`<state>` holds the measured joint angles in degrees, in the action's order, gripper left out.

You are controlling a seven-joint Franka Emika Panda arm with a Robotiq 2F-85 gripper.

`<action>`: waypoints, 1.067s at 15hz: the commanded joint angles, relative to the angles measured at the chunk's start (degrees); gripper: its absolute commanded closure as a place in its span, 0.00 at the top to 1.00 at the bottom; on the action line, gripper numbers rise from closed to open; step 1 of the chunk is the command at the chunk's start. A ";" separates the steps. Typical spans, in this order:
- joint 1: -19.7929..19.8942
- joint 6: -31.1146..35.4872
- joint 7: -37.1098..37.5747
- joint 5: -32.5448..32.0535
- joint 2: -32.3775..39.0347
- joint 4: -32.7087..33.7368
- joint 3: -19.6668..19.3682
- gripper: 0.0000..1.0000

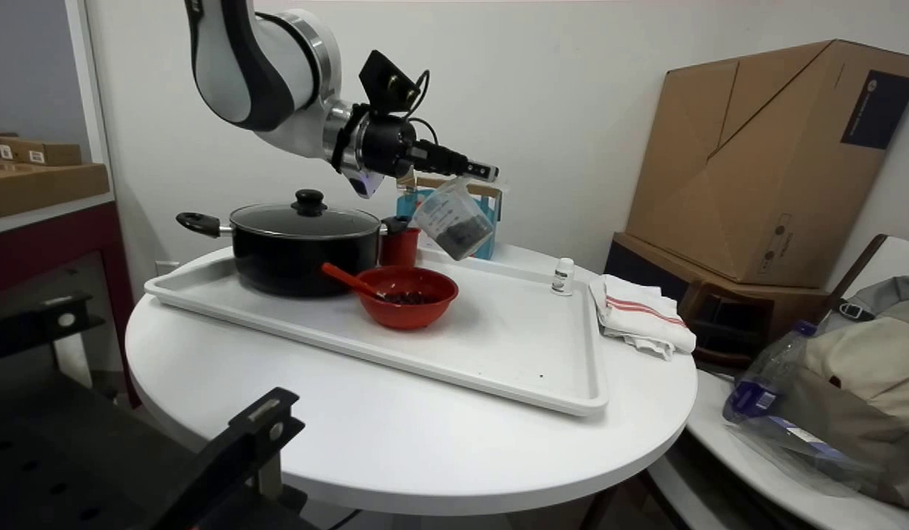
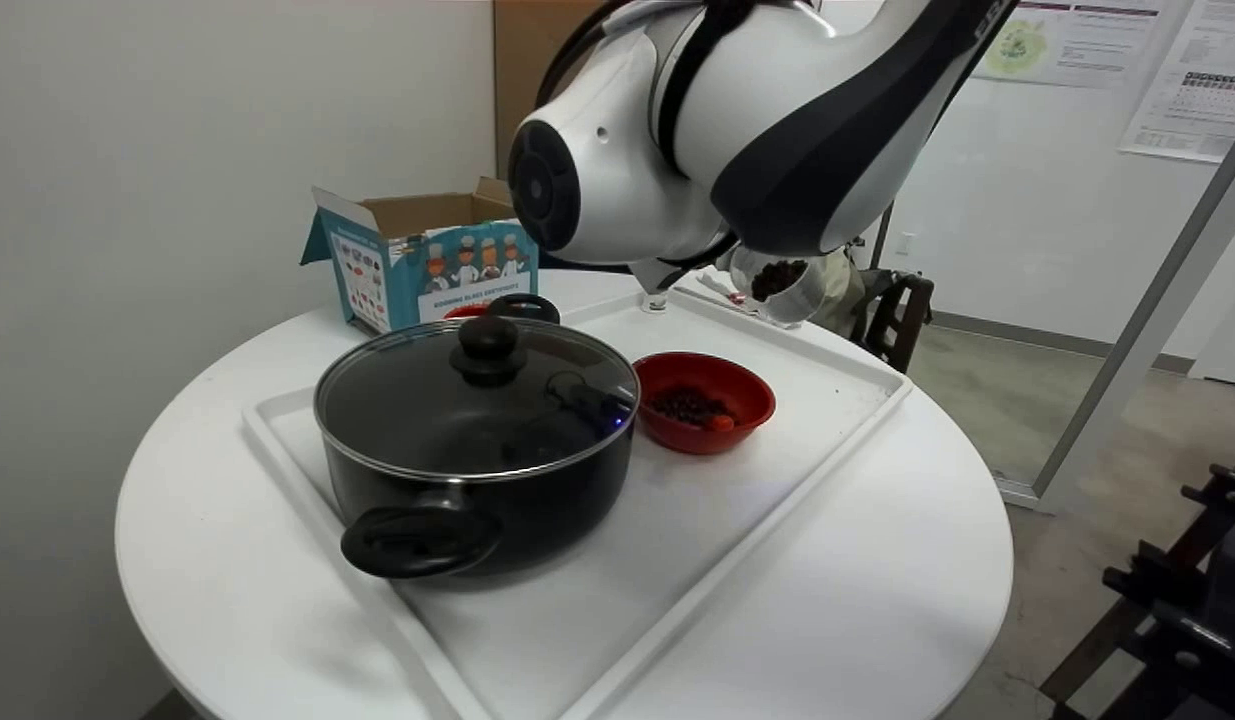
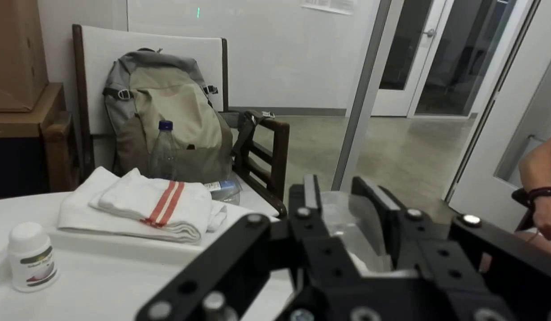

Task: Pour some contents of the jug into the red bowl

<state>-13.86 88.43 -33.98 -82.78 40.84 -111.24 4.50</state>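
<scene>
Two fingers (image 1: 482, 171) gripping clear jug (image 1: 441, 210); it hangs tilted below them; dark contents (image 1: 464, 236) inside

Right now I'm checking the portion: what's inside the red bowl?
The red bowl holds dark bean-like pieces, with an orange-red handle slanting out over its rim. Whatever the pieces cover cannot be seen.

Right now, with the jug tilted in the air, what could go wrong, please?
The tilted jug does not look centred above the red bowl, so contents could scatter on the tray. The jug might also slip, since the pincer seems to hold it only near its top.
</scene>
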 commanded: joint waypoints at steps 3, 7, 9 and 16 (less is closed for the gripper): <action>-0.07 -6.57 1.25 -5.76 0.55 -0.94 0.95 0.06; 0.14 -7.97 2.22 -8.25 1.08 -0.63 1.25 0.06; 0.09 -8.29 3.07 -9.65 1.66 -0.30 1.22 0.06; -0.28 -9.68 3.78 -14.44 3.31 0.16 0.97 0.06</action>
<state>-13.87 81.31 -31.29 -94.98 43.05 -111.71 5.20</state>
